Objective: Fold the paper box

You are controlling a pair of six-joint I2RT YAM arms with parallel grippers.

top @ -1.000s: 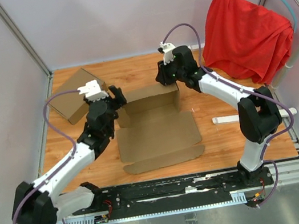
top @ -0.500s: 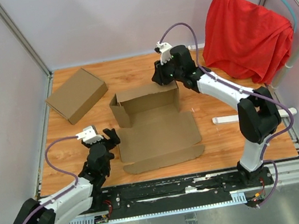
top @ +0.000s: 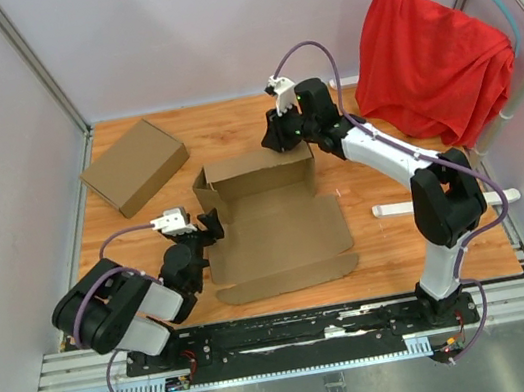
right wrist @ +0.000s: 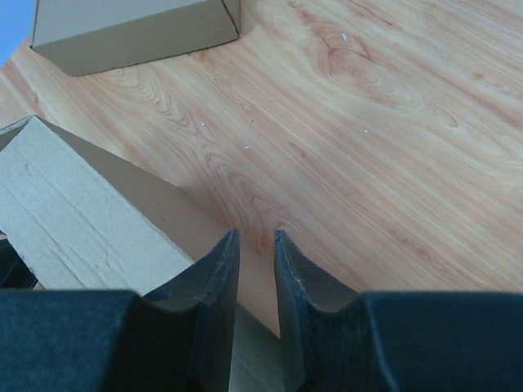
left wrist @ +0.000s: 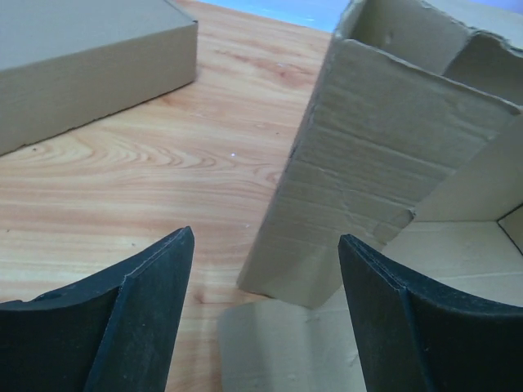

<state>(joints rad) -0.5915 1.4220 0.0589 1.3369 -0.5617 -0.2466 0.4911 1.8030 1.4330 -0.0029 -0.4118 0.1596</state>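
Observation:
The paper box (top: 278, 229) lies part-folded in the middle of the table: its back wall and left side flap stand up, and the front panels lie flat. My right gripper (top: 278, 140) is at the top edge of the back wall; in the right wrist view it (right wrist: 255, 237) is slightly open, with both fingers over that edge. My left gripper (top: 209, 228) is open and empty just left of the box. In the left wrist view it (left wrist: 265, 237) faces the upright side flap (left wrist: 384, 180), which stands ahead of the fingers without touching them.
A closed brown box (top: 135, 166) sits at the back left and shows in the left wrist view (left wrist: 82, 57). A red cloth (top: 431, 60) hangs on a rack at the right. A white strip (top: 396, 209) lies right of the box.
My left arm has pulled back from the box's back left corner toward the near edge and folded up. The left side flap stays standing. My right gripper has hardly moved.

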